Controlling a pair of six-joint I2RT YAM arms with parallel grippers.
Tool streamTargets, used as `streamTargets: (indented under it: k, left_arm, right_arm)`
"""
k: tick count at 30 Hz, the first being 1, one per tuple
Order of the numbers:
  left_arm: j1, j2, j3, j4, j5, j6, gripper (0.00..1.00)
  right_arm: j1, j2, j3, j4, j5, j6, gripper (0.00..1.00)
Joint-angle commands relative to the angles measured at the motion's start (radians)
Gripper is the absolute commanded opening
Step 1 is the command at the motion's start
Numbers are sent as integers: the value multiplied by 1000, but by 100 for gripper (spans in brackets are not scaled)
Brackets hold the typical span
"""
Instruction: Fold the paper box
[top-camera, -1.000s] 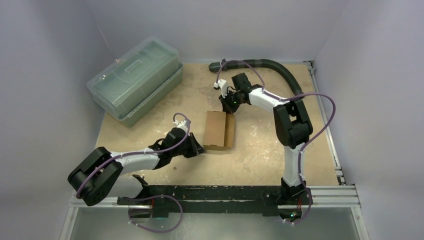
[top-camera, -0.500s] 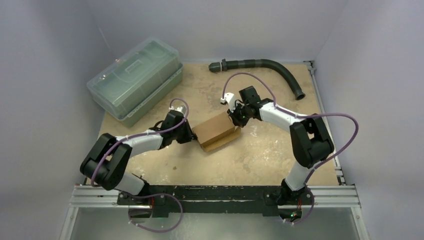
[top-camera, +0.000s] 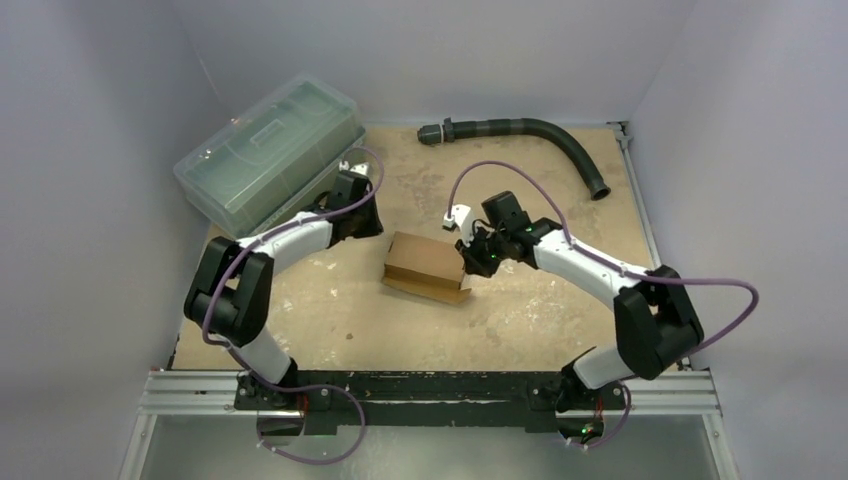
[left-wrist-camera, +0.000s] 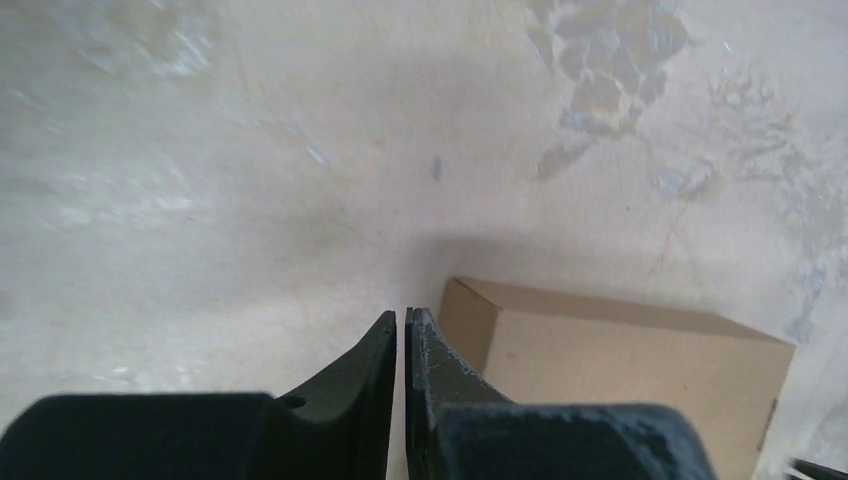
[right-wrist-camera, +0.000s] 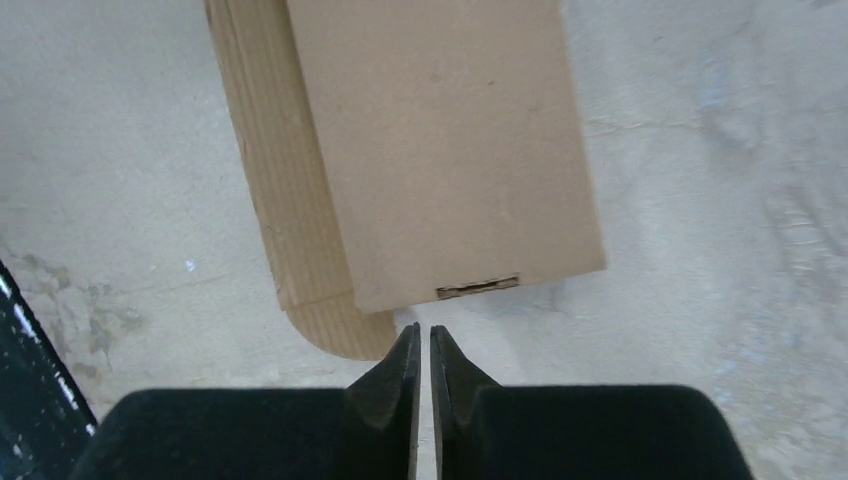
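Note:
The paper box (top-camera: 425, 266) is a brown cardboard carton lying flat near the middle of the table. In the right wrist view the box (right-wrist-camera: 440, 150) shows a slot at its near edge and a rounded flap (right-wrist-camera: 345, 335) sticking out at the lower left. My right gripper (top-camera: 468, 262) is shut and empty, its tips (right-wrist-camera: 424, 332) just short of the box's right end. My left gripper (top-camera: 374, 230) is shut and empty, up and to the left of the box, apart from it. In the left wrist view the box (left-wrist-camera: 620, 370) lies just right of the shut tips (left-wrist-camera: 405, 316).
A large clear greenish lidded plastic bin (top-camera: 268, 160) stands at the back left, close behind my left wrist. A dark corrugated hose (top-camera: 540, 135) curves along the back right. Grey walls close in the table on three sides.
The box has turned from lengthwise to crosswise. My left gripper has drawn back from it toward the bin. My right gripper has moved nearer, to the box's right end.

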Motion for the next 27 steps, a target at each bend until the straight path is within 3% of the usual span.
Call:
streamTargets:
  k: [1,3,6,10,12,13,14,15,17,21,27]
  left_arm:
    - [19,-75,56,-88,-127,106,8]
    - [19,-165,14,-86,-134,120,10]
    - [19,-354,-116,-32,-52,106,22]
    - [19,-593,-361,126,208,0,58]
    - [19,-685,-480,241,350,-87,67]
    - [19,-721,-538,285,388,-136,68]
    - [17,-760,-594,336,415,-199,68]
    - [11,-793,-662,392,434,-269,68]
    - [-23,-854,-779,497,423,-408,68]
    - [-148,-904,-875,518,298,-483,63]
    - [-245,-793,-788,576,173,-524,33]
  right_arm:
    - [-52,-88,5,24,-21,13,13]
    - [-66,-119,19,14,-46,-16,20]
    - [-69,-159,49,1,-130,-69,39]
    - [-78,-138,116,28,-231,-47,66]
    - [-112,-43,191,-14,-329,-35,72]
    - [-134,8,229,-44,-401,-36,78]
    - [-162,42,254,-76,-477,-39,95]
    - [-175,63,262,-84,-493,-35,98]
    - [-191,65,222,-18,-481,11,99]
    - [-244,55,152,164,-421,202,99]
    - [-333,102,73,305,-397,363,99]
